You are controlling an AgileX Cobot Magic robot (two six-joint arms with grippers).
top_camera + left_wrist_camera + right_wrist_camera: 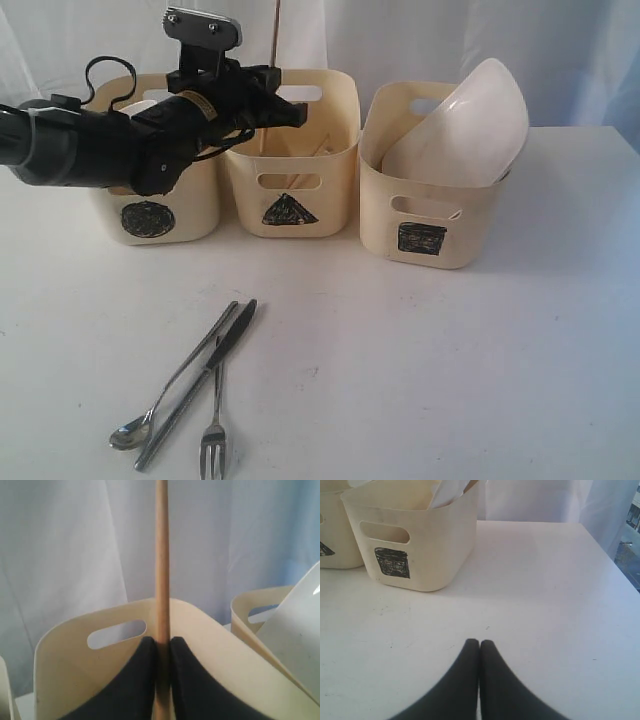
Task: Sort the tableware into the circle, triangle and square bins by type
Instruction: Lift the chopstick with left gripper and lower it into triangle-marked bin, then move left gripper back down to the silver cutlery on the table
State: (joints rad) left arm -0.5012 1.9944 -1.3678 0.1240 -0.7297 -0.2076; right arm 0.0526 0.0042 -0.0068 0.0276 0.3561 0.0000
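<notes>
Exterior: my left claw (pixel 285 112) hangs above the triangle bin (pixel 290 185), pinching a chopstick (pixel 277 35) upright. Released this high, it could tip out over the rim.
Left wrist: the stick's lower end is hidden.
Right wrist: my right claw (pixel 479 647) is closed and empty over the counter (pixel 545 580), well apart from that bin.

Table (pixel 470 380): circle bin (pixel 195 215), triangle bin (pixel 330 190), square bin (pixel 470 235); spoon (pixel 130 435), knife (pixel 238 325), fork (pixel 214 435).

The left arm (pixel 75 150) was a thick black tube, a thin black cable (pixel 97 66) looping off it and a grey plate (pixel 203 27) with small screws on top. The left gripper (pixel 162 642) and right gripper (pixel 479 642) each had matte black fingers (pixel 462 680) tapering to rounded tips.
</notes>
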